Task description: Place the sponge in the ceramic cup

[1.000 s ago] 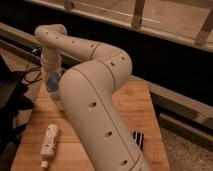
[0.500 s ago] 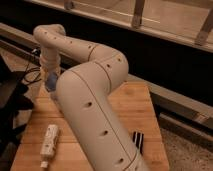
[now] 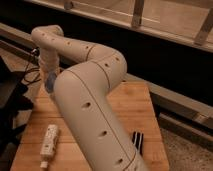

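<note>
Folding the arm [image 3: 90, 105] down over the far-left edge of the wooden table [image 3: 130, 100], hiding the gripper behind its own elbow, so cannot tell its grip, nor place sponge or ceramic cup, just a pale-blue glint [image 3: 49, 83] there.

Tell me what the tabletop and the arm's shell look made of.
Tabletop: wood, matte, showing warm plank grain. Arm shell: probably smooth plastic, off-white with soft sheen. The gripper is hidden behind the arm, near the table's left edge.

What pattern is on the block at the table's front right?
The block has black-and-white stripes, camera view. The gripper is hidden behind the arm, far left.
</note>
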Tool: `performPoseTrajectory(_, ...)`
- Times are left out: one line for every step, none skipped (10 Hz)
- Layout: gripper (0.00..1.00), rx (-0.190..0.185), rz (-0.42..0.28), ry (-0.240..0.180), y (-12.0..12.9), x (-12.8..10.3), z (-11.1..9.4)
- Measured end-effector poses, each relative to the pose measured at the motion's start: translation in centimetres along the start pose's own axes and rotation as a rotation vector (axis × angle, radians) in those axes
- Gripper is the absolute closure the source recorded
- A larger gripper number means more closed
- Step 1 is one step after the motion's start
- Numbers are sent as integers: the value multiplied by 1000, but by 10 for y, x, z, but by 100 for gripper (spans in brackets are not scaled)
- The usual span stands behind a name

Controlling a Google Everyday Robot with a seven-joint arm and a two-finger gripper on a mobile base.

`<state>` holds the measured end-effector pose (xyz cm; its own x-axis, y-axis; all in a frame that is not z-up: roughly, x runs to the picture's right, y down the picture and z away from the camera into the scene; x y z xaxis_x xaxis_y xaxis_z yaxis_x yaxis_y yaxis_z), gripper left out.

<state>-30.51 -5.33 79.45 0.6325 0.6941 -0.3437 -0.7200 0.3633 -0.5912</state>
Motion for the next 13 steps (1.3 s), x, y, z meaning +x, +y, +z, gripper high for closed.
performPoseTrajectory(96,0,1,-6,5,3,4)
performPoseTrajectory(96,-1,7,-14,5,8,8)
performPoseTrajectory(96,-1,10,-21,5,9,11)
performPoseTrajectory(96,0,13,-25,6,11,14)
performPoseTrajectory(96,4,18,-29,6,12,18)
performPoseTrajectory(96,9,34,-28,4,15,22)
performPoseTrajectory(96,14,47,-25,0,17,26)
performPoseTrajectory(92,27,63,-25,-9,17,27)
performPoseTrajectory(81,47,77,-24,-18,16,27)
performPoseTrajectory(73,58,86,-22,-24,16,28)
performPoseTrajectory(64,67,94,-21,-29,15,28)
performPoseTrajectory(51,72,105,-23,-35,14,30)
performPoseTrajectory(43,71,109,-26,-35,13,31)
